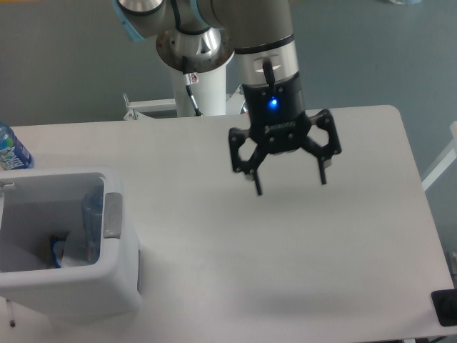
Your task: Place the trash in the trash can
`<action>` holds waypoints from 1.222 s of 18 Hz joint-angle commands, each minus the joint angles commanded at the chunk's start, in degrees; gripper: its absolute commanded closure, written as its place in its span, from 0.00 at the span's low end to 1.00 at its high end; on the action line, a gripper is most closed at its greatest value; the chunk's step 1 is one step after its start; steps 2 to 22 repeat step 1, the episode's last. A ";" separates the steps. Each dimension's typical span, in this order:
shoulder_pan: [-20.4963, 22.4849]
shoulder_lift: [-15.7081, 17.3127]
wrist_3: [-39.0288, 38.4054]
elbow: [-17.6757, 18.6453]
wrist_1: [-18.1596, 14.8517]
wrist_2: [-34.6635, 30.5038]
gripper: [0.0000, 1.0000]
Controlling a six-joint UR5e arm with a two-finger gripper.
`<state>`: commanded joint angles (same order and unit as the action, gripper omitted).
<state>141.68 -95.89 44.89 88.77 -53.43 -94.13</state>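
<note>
White table (300,257), grey floor (64,64) behind; pincer (290,183) spread, hovering; trash (86,232) seemingly inside trash can (114,286).

Your arm reaches down from its white base column at the top of the view, with the wrist pointing down at a slant over the middle of the tabletop (285,271). A blue light glows on the tool's black body. Your tool (290,182) hangs above the surface with its two fingers spread wide apart and nothing between them. The fingertips (258,190) point downward and look clear of the surface, with a faint shadow lying below them.
</note>
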 joint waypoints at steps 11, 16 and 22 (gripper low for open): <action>0.00 0.00 0.72 -0.17 -0.97 -0.27 0.00; 0.00 0.00 0.72 -0.17 -0.97 -0.27 0.00; 0.00 0.00 0.72 -0.17 -0.97 -0.27 0.00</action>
